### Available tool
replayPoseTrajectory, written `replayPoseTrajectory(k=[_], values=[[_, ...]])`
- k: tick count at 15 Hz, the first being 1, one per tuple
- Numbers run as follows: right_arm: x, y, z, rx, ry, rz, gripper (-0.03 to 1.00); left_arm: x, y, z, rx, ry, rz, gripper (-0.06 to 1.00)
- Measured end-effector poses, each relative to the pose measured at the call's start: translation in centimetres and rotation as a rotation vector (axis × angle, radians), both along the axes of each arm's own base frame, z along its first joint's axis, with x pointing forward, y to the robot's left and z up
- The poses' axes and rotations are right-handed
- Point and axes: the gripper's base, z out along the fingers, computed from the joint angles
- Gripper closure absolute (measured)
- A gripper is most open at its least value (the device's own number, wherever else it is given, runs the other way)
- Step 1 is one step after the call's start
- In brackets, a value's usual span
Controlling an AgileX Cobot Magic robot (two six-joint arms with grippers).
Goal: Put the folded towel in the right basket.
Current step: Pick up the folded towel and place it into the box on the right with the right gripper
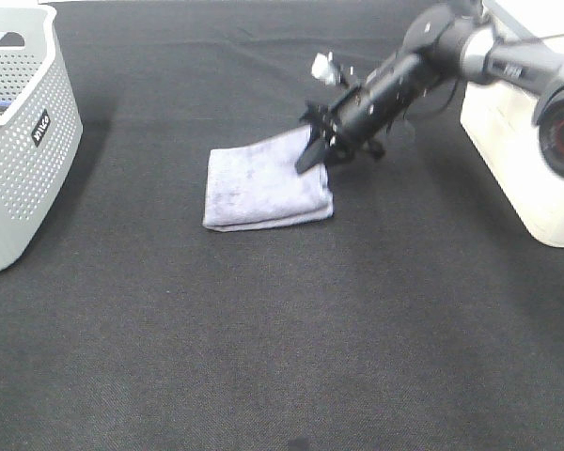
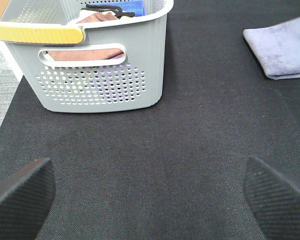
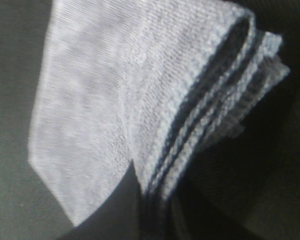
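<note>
Folded towel (image 1: 258,188) on black cloth tabletop (image 1: 263,357); right pincer (image 1: 306,163) at edge

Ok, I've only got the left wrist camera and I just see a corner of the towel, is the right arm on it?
Observer: Yes, the right pincer is down at the towel's right edge.
Operator: Has it lifted?
Observer: No, it lies mostly flat; its folded layers gape beside the finger.
Operator: Where's the right basket?
Observer: The right basket sits at the high view's right edge.
</note>
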Motion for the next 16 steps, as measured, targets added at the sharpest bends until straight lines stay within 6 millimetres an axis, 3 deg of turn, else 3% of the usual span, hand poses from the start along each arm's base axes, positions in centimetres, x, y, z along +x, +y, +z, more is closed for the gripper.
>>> replayPoseTrajectory(k=[4, 5, 8, 11, 12, 16], values=[[-0.5, -0.8, 8.3, -0.065, -0.196, 0.033, 0.9, 0.0, 0.0, 0.0, 0.0, 0.0, 0.0, -0.03], [-0.5, -0.8, 8.3, -0.065, -0.196, 0.033, 0.9, 0.0, 0.0, 0.0, 0.0, 0.0, 0.0, -0.03], [-2.2, -2.5, 16.6, -0.182, -0.398, 0.039, 0.9, 0.0, 0.0, 0.0, 0.0, 0.0, 0.0, -0.03], [-4.4, -4.4, 23.1, -0.294, -0.556, 0.007, 0.9, 0.0, 0.0, 0.0, 0.0, 0.0, 0.0, -0.03], [-5.6, -6.1, 26.0, -0.31, -0.605, -0.044, 0.9, 0.0, 0.0, 0.0, 0.0, 0.0, 0.0, -0.03], [-7.0, -14.5, 30.5, -0.366, -0.64, -0.244, 0.9, 0.0, 0.0, 0.0, 0.0, 0.0, 0.0, -0.03]])
